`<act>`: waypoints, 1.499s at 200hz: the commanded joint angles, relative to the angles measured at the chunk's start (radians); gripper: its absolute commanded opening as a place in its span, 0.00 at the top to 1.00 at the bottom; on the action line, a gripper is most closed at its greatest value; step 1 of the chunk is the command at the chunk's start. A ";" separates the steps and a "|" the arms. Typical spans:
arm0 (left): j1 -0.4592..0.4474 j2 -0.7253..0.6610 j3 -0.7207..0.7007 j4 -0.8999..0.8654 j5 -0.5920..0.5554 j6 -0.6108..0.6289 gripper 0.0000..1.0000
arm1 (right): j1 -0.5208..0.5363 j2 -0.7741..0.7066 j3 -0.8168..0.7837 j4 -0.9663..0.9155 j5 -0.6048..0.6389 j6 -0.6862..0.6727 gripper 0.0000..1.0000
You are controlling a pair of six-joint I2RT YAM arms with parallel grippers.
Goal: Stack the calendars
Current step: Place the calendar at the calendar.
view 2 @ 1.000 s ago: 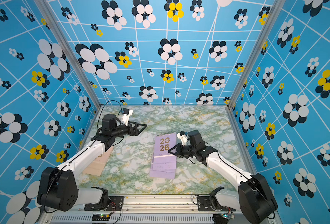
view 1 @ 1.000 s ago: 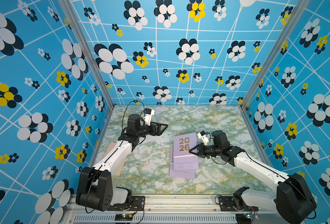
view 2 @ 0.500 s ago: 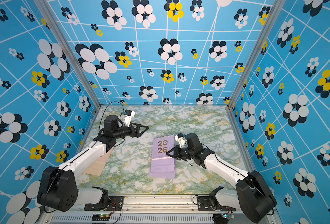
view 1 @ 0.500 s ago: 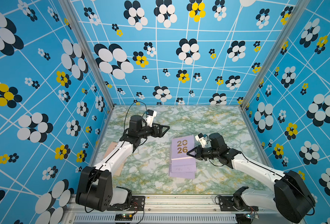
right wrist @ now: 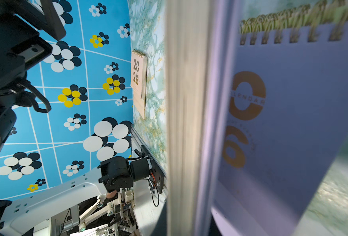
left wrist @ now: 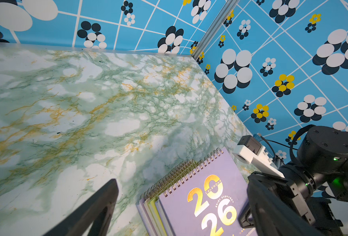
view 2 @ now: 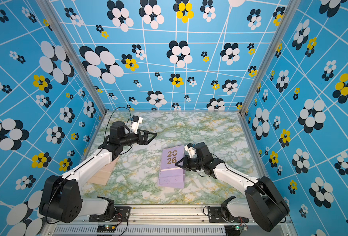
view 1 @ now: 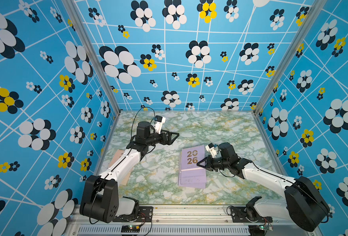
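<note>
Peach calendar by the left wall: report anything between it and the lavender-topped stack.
Nothing lies on the table between peach calendar and stack. The left arm hangs above the peach calendar; the shut right gripper is at the stack's right edge.

In both top views the stack (view 1: 192, 172) lies mid-frame on the table (view 1: 220, 130). A lone calendar (view 1: 118, 155) lies at the table's left edge, partly under the left arm (view 1: 126, 164). The right gripper (view 1: 199, 163) overlaps the stack's right edge. The left gripper (view 1: 174, 137) is up-left of the stack, apart.

Matt card calendar (left wrist: 229, 169) bears glossy gold-foil numerals (left wrist: 206, 185) and metal binding (left wrist: 191, 173); the table (left wrist: 87, 102) looks smooth.
</note>
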 commanded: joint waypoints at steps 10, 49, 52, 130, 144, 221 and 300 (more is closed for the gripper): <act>-0.008 -0.015 -0.005 0.011 0.015 0.020 0.01 | 0.010 0.010 -0.022 0.042 0.007 -0.006 1.00; -0.011 -0.009 -0.003 0.013 0.021 0.019 0.00 | 0.013 0.024 -0.025 0.043 0.001 -0.006 1.00; -0.010 -0.009 -0.003 0.012 0.020 0.019 0.00 | 0.013 0.025 -0.025 0.043 0.001 -0.006 1.00; -0.010 0.001 0.003 0.007 0.026 0.019 0.00 | 0.015 0.042 -0.025 0.006 0.005 -0.019 1.00; -0.010 0.002 0.005 0.005 0.027 0.021 0.01 | 0.014 0.042 -0.025 -0.012 0.009 -0.026 0.99; -0.010 0.008 0.009 0.002 0.030 0.022 0.00 | 0.015 0.040 -0.018 -0.098 0.043 -0.064 0.78; -0.010 0.009 0.009 0.002 0.034 0.022 0.00 | 0.015 0.035 0.012 -0.190 0.094 -0.104 0.65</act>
